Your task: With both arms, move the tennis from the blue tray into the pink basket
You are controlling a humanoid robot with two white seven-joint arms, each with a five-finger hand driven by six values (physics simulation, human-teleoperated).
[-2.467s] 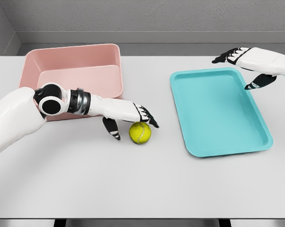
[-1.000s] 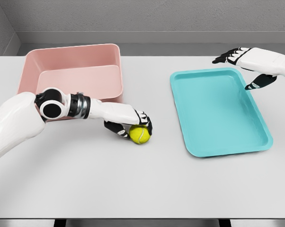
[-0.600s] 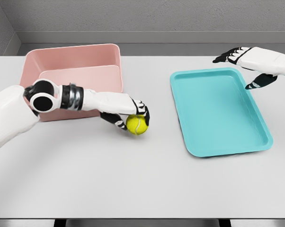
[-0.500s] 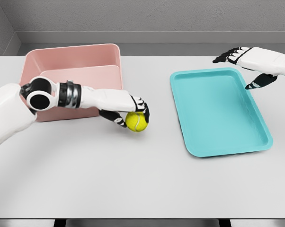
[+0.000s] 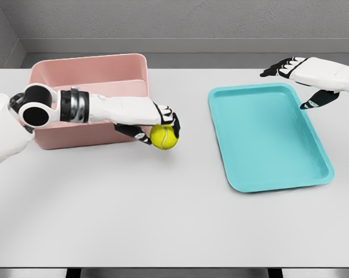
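A yellow-green tennis ball (image 5: 163,137) hangs above the table, just off the front right corner of the pink basket (image 5: 87,72). My left hand (image 5: 156,127) is shut on the ball, fingers curled over its top and a thumb under its left side. The blue tray (image 5: 266,134) lies at the right with nothing in it. My right hand (image 5: 296,81) hovers open past the tray's far right corner, fingers spread.
The left forearm crosses in front of the basket's front wall (image 5: 76,134). The grey table (image 5: 174,220) stretches bare toward the front edge. A grey wall runs behind the table.
The left hand closed on the ball, lifted it off the table and carried it up and slightly left toward the basket. The right hand has stayed in place.
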